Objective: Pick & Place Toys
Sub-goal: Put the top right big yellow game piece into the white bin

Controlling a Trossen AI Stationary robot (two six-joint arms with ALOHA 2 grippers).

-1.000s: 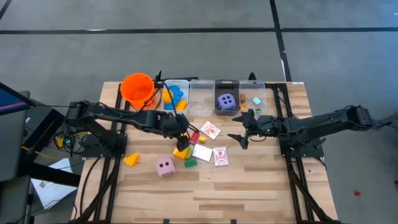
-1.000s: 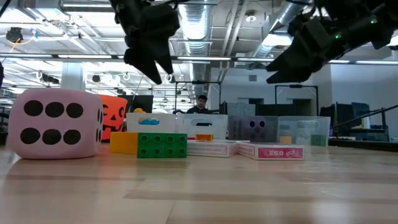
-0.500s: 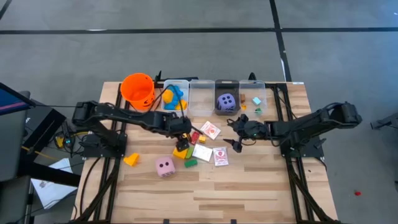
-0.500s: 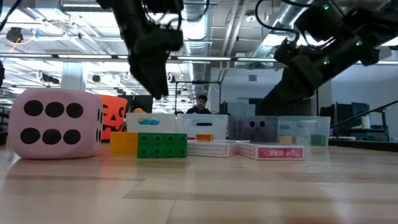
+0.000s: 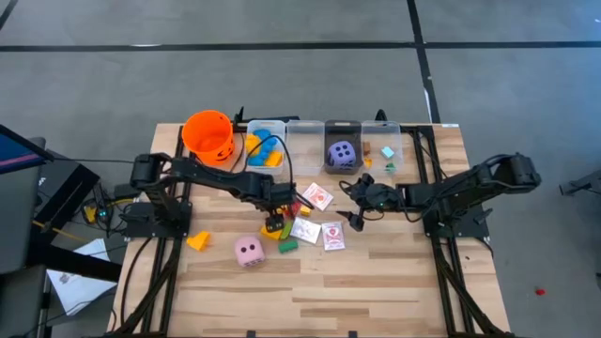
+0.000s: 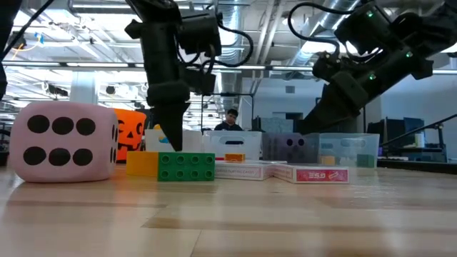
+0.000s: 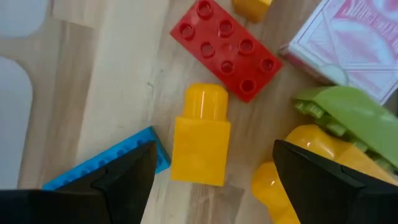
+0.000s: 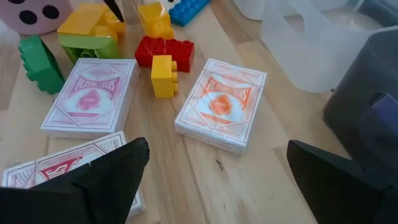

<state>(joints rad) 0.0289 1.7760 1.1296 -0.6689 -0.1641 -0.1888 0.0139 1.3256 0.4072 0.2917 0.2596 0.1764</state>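
Left gripper [image 7: 211, 180], jaws spread, poised directly above the small yellow plastic block [image 7: 201, 137] lying on the wooden tabletop [image 7: 112, 93] beside the red studded brick [image 7: 227, 48], its long axis running between the jaws; right gripper [image 8: 214, 180], also open, hovers farther off.

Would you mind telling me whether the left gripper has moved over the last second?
Yes. The left gripper, open, has come down and nearer the pink soft die, away from the orange bucket, to the blocks.
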